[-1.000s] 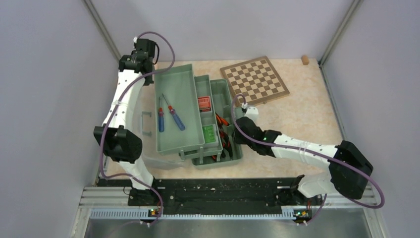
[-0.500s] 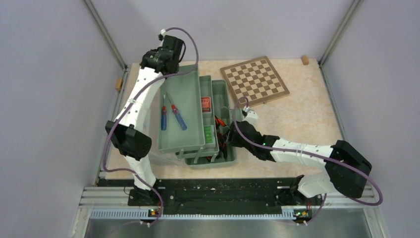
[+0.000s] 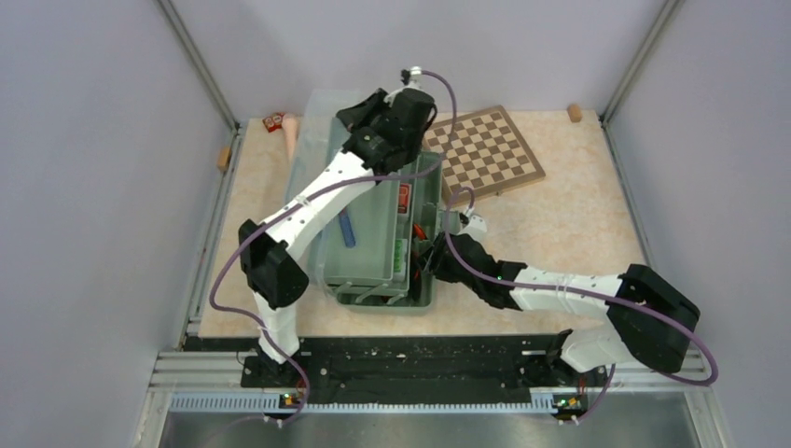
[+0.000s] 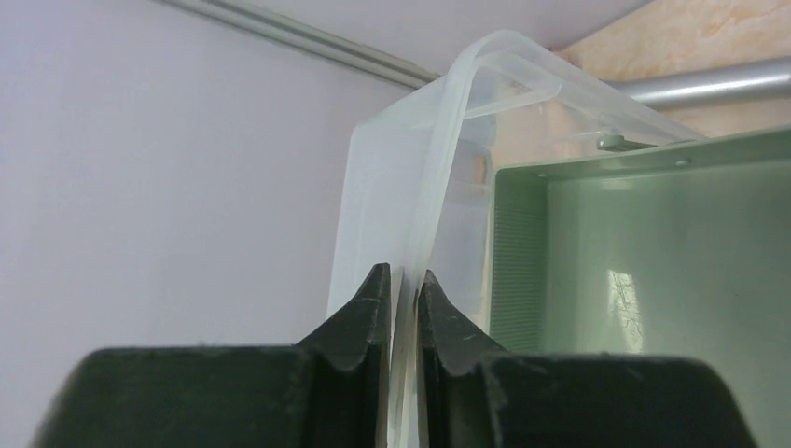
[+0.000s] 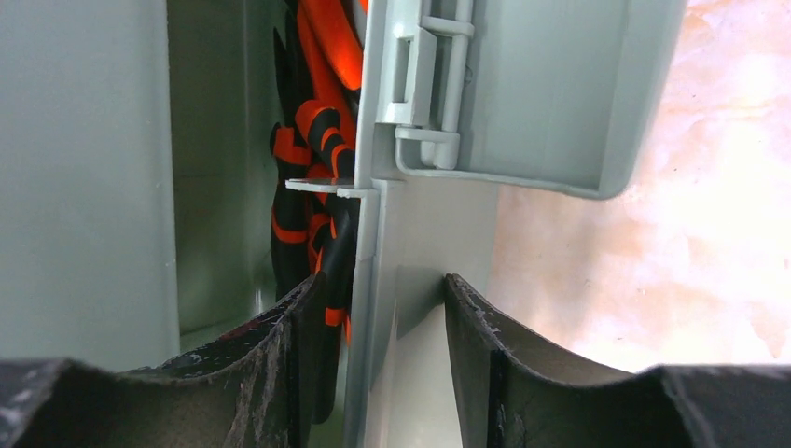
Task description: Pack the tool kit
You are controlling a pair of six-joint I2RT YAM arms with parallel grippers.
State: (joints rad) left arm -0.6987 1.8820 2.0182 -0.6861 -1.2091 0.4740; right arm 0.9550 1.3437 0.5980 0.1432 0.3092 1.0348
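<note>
Toolbox: the sage-green toolbox [image 3: 384, 301] sat mid-desk, its long side running near to far.
Desk: the marbled beige desk [image 3: 569, 224] carried the box and a chessboard [image 3: 490, 149], which lay just right of the box's far end.
Tray: a green tray [image 3: 370, 254] sat over the left part of the box, with a blue screwdriver [image 3: 348, 230] lying in it.
Bit cases: a red bit case [image 3: 404, 194] and a green bit case [image 3: 399, 254] lay in the strip right of the tray, red farther, green nearer.
Pliers: orange-and-black pliers [image 5: 312, 121] lay in the box's right compartment.
Lid: the translucent lid [image 4: 410, 187] rose at the box's far-left side.
Left pincer: the left pincer [image 4: 403, 291] was closed tight on the lid's thin clear edge.
Right pincer: the right pincer [image 5: 382, 313] straddled the box's right wall at its near end. Its jaws stood apart, one finger inside beside the pliers and the other outside, clear of the wall.
</note>
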